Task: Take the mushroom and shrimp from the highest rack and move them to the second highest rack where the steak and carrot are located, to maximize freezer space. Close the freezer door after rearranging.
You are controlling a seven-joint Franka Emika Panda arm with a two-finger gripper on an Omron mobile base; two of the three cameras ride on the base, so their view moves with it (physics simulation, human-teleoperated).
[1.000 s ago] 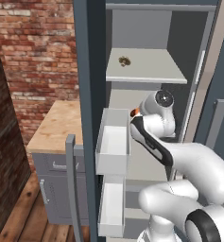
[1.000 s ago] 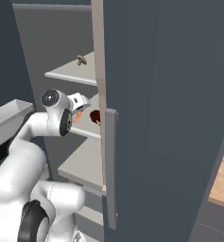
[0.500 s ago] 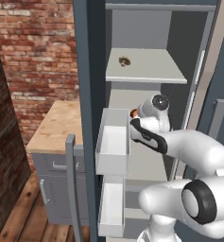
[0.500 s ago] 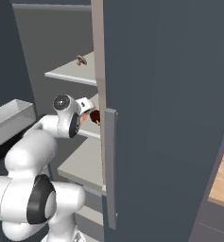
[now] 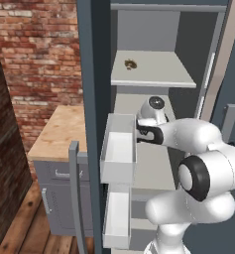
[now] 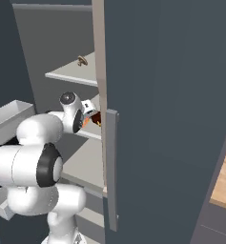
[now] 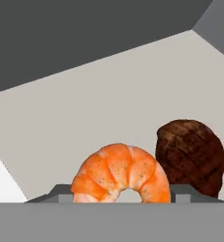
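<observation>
Lower and deeper now, the arm has folded toward the second rack (image 6: 88, 134), its elbow swung in front of the base. Its pincer (image 7: 120, 197) pinches the shrimp (image 7: 121, 173), close over that rack and just beside the steak (image 7: 191, 155). On the highest rack (image 5: 153, 77) lies the mushroom (image 5: 130, 64).

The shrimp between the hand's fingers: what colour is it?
Orange with paler bands, the shrimp shows best in the hand view.

Lower half of the shrimp (image 7: 121, 174) and the fingers' tips, cut off at the hand view's bottom.
</observation>
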